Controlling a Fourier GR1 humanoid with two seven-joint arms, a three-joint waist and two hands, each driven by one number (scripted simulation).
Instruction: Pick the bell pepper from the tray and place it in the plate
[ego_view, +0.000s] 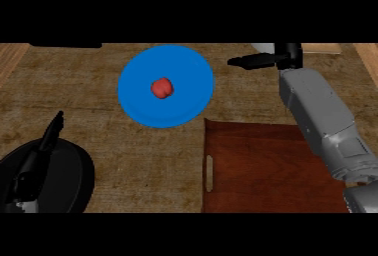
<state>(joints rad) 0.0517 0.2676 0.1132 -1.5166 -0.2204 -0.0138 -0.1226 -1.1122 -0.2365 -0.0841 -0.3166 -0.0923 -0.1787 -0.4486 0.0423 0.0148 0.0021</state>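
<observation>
From my console the bell pepper (162, 88) lies in the middle of the blue plate (184, 65), upper centre of the frame, touching no hand. The right hand (255, 61) hangs just beside the plate's upper-right rim, fingers stretched out and holding nothing. My worry is the retreat: a careless sweep could clip that rim, shove the plate across the bench (111, 130) and roll the pepper off. The forearm (317, 110) also crosses the tray (258, 170) at lower right. The left hand (44, 170) rests lower left, fingers straight.

Shows a boxy grey right forearm (317, 110) with lighter panel edges, a black right hand (251, 61), and a glossy black left hand (33, 175).
</observation>
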